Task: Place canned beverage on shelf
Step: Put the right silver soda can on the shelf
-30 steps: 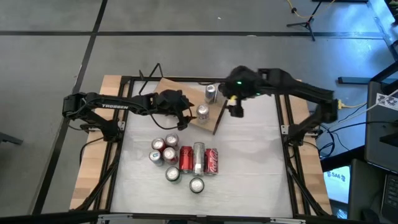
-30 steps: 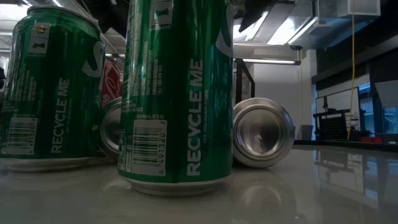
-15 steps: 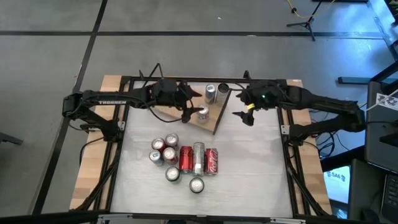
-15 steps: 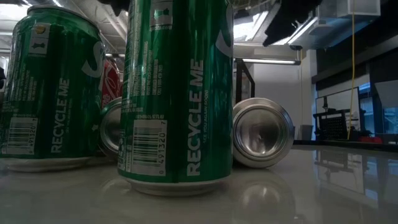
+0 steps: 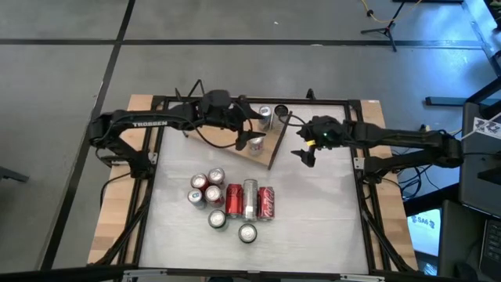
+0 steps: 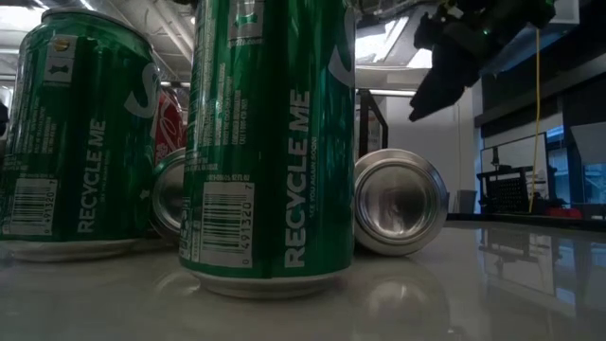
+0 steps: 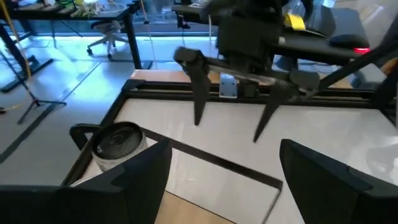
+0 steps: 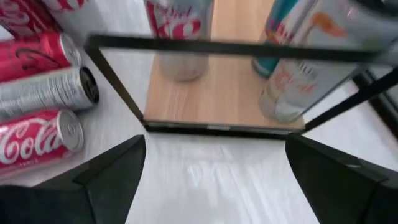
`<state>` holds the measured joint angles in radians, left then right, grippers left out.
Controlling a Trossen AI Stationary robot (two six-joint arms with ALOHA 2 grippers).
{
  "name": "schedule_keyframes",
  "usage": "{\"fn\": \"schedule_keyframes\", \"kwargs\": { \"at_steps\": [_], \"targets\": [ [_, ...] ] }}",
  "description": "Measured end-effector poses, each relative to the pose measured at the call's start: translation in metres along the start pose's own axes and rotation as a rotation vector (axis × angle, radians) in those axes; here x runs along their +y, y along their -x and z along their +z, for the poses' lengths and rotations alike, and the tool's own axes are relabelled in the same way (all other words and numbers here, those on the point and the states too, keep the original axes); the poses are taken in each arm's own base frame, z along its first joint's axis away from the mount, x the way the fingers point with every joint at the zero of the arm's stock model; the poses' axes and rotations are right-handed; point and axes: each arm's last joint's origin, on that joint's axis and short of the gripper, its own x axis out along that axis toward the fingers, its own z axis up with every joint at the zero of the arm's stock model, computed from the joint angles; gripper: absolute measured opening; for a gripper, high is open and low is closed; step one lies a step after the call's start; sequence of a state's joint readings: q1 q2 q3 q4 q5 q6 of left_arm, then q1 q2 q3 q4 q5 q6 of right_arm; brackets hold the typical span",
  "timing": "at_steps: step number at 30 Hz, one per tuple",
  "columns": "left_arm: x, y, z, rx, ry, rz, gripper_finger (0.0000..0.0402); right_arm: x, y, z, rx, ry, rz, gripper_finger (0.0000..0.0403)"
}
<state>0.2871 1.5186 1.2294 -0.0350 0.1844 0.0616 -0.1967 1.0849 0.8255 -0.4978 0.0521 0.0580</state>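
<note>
The shelf [image 5: 262, 141], a light-brown board with a dark edge, lies at the table's far middle. Three cans stand on it [image 5: 254, 143] [image 5: 266, 117] [image 5: 282, 113]. My left gripper [image 5: 244, 131] hovers open over the shelf's right part with nothing between its fingers [image 7: 134, 177]. My right gripper [image 5: 304, 155] hangs open just right of the shelf, above the table, also with nothing in it. Its wrist view looks across the shelf edge [image 8: 217, 127] at the cans [image 8: 180, 31]. A cluster of cans [image 5: 227, 200] sits on the table nearer the front, some upright and some lying.
The low view shows two upright green cans [image 6: 270, 142] [image 6: 80, 133] and a lying can [image 6: 398, 204] close to the near edge. My right gripper [image 6: 445, 57] shows above them. Red and silver cans [image 8: 37, 93] lie beside the shelf. A black frame [image 5: 360, 157] bounds the tabletop.
My right gripper has come down and drawn back from above the shelf toward the table's right, staying open. My left gripper has risen and gone toward the far edge over the shelf, staying open. The cans have kept still.
</note>
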Motion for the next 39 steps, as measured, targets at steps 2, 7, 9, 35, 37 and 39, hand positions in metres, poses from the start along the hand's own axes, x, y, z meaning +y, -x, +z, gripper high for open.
{"fn": "schedule_keyframes", "kwargs": {
  "at_steps": [2,7,9,35,37,39],
  "targets": [
    [0.002,-0.002,0.002,-0.005,-0.001,0.035,0.0288,0.0,-0.001,-0.001,0.004,-0.012,-0.001,0.0381],
    [0.005,-0.003,0.001,0.005,0.002,0.139,0.0288,0.0,-0.001,-0.001,0.0,-0.016,0.0,0.0381],
    [0.004,-0.003,0.001,0.003,-0.007,0.13,0.0288,0.0,-0.001,-0.001,0.0,-0.016,0.0,0.0381],
    [0.004,-0.005,-0.025,0.26,-0.024,0.124,0.0382,0.0,-0.001,-0.001,0.002,-0.015,0.0,0.0381],
    [0.004,-0.01,-0.032,0.298,-0.016,0.117,0.0382,0.0,-0.001,-0.001,0.003,-0.015,0.0,0.0381],
    [0.002,-0.015,-0.036,0.313,-0.017,0.11,0.0382,0.0,-0.001,-0.001,0.003,-0.015,0.0,0.0381]
  ]
}}
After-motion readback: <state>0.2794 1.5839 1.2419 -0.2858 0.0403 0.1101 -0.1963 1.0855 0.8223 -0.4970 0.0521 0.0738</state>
